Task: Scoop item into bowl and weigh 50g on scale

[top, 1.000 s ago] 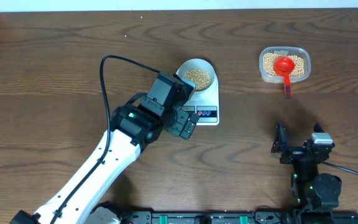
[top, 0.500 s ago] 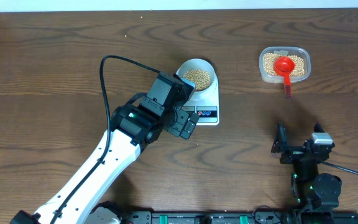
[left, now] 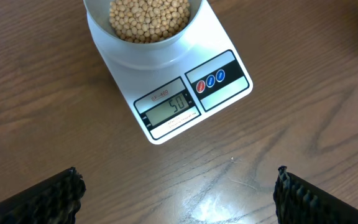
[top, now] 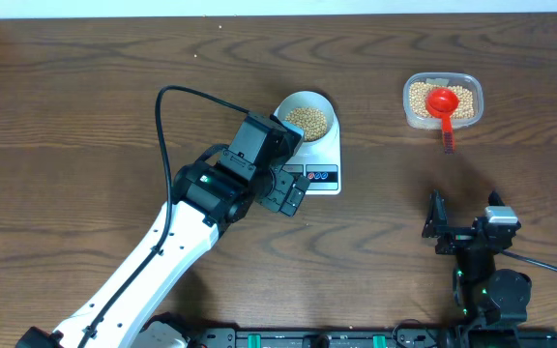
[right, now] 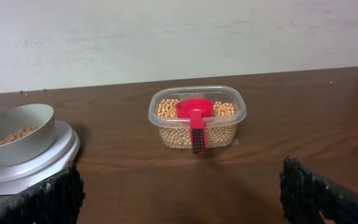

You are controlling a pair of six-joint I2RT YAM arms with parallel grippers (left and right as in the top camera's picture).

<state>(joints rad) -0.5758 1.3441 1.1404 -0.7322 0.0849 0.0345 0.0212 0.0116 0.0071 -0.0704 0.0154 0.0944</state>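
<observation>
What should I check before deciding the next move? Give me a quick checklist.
1. Bowl sits on scale: ok.
2. Display reads 50: ok.
3. Display unit is grams: cannot tell, the print is too small.
4. Red scoop rests in tub: ok.
5. Left gripper open, empty, off the scale: ok.
6. Right gripper open, empty: ok.

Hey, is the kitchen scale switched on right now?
On: the display of the scale shows digits reading 50, with the bowl of beans resting on it.
</observation>
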